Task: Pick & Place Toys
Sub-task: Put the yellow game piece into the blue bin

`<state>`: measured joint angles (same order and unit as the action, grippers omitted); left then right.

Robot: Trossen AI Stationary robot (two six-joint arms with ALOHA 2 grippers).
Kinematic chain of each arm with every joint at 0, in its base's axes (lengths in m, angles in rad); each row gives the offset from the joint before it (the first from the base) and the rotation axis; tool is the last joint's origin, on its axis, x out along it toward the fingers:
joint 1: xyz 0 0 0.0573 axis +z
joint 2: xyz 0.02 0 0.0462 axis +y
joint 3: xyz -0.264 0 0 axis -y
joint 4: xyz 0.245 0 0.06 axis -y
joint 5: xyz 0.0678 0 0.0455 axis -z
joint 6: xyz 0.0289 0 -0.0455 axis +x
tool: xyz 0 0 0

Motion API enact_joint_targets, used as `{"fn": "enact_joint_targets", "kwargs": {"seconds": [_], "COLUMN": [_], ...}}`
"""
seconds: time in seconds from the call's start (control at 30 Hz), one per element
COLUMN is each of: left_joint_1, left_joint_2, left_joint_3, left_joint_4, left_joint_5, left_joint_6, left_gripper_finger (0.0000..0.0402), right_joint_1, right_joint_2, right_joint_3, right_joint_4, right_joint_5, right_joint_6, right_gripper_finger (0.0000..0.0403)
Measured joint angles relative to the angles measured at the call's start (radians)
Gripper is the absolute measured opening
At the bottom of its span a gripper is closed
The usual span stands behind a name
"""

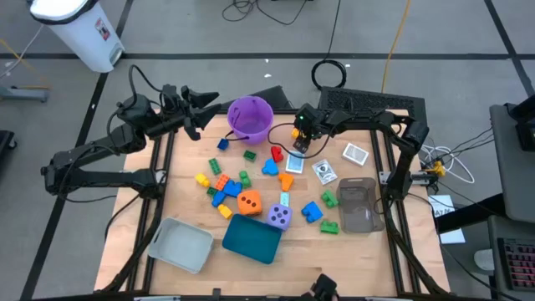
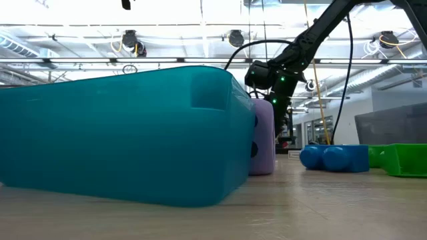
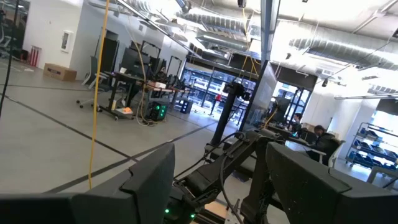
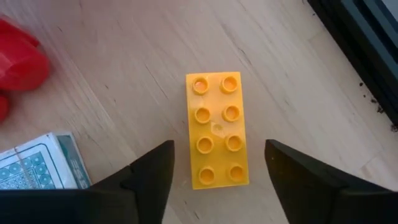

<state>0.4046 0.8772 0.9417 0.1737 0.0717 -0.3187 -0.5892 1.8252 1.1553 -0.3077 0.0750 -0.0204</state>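
Your right gripper (image 4: 214, 180) hangs over the yellow brick (image 4: 217, 129) in the upper middle of the worktop (image 1: 192, 209). Its jaws are open and empty, straddling the brick's long axis. Your left gripper (image 3: 217, 186), jaws parted and empty, waits far off at upper left.

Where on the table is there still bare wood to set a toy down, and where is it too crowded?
Bare wood lies along the left edge, between the left arm and the grey tray, and at the far right corner beside the card. The middle is crowded: bricks around the orange die and purple die. The right gripper, open, hovers over a yellow brick.
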Motion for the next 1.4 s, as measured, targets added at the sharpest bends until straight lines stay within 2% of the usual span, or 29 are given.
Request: {"fn": "enact_joint_targets", "kwargs": {"seconds": [0.13, 0.33, 0.63, 0.87, 1.23, 1.4], "left_joint_1": [0.0, 0.0, 0.0, 0.0, 0.0, 0.0], "left_joint_2": [0.0, 0.0, 0.0, 0.0, 0.0, 0.0], "left_joint_3": [0.0, 0.0, 0.0, 0.0, 0.0, 0.0], "left_joint_4": [-0.019, -0.023, -0.022, -0.023, -0.023, -0.024], "left_joint_5": [-0.001, -0.001, -0.002, -0.002, -0.004, -0.005], "left_joint_6": [0.0, 0.0, 0.0, 0.0, 0.0, 0.0], "left_gripper_finger": [0.0262, 0.0262, 0.0262, 0.0262, 0.0262, 0.0262], "right_joint_1": [-0.008, -0.018, -0.038, -0.038, -0.039, -0.04], "right_joint_2": [0.006, 0.008, 0.007, 0.0, 0.005, 0.007], "right_joint_3": [0.0, 0.0, -0.068, -0.13, -0.135, -0.135], "right_joint_4": [0.023, 0.064, 0.076, 0.165, 0.252, 0.25], "right_joint_5": [-0.009, -0.045, -0.054, -0.059, -0.079, -0.106], "right_joint_6": [-0.002, -0.018, 0.005, 0.052, 0.061, 0.061], "right_gripper_finger": [0.0265, 0.0269, 0.0254, 0.0253, 0.0252, 0.0228]}}
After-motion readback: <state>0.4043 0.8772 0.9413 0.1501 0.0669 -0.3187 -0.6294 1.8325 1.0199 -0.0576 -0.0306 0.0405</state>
